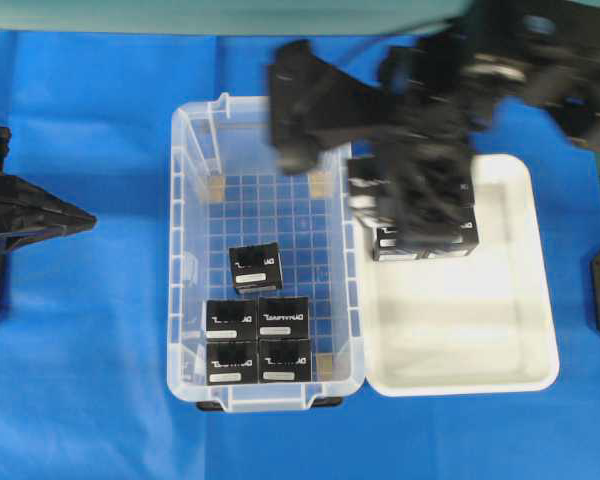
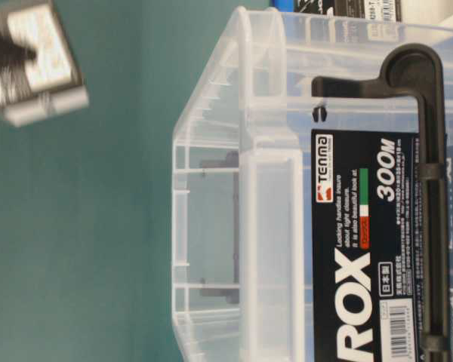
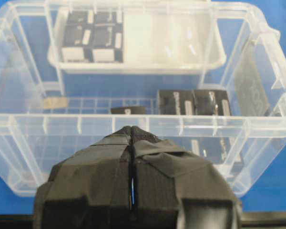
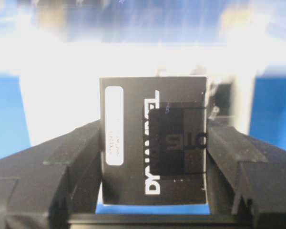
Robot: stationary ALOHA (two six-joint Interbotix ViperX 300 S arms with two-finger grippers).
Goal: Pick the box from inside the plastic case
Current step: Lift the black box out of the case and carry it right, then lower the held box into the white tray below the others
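In the right wrist view a black box [image 4: 133, 157] with white lettering and a white label strip sits between my right gripper's [image 4: 152, 136] fingers, which are shut on its two sides. Overhead, that gripper [image 1: 425, 205] is blurred above the far left corner of the white tray [image 1: 460, 340]. The clear plastic case [image 1: 180, 250] stands mid-table with several more boxes [image 1: 255, 268] on its grid floor. My left gripper [image 1: 83, 218] is shut and empty, left of the case and outside it. Its tips [image 3: 132, 130] point at the case's [image 3: 38, 119] left wall.
Several black boxes [image 1: 420, 242] lie in the tray's far left part, partly under the right arm; the left wrist view shows them too [image 3: 93, 38]. The case's labelled side [image 2: 347, 226] fills the right part of the table-level view. A blue cloth [image 1: 80, 380] covers the table.
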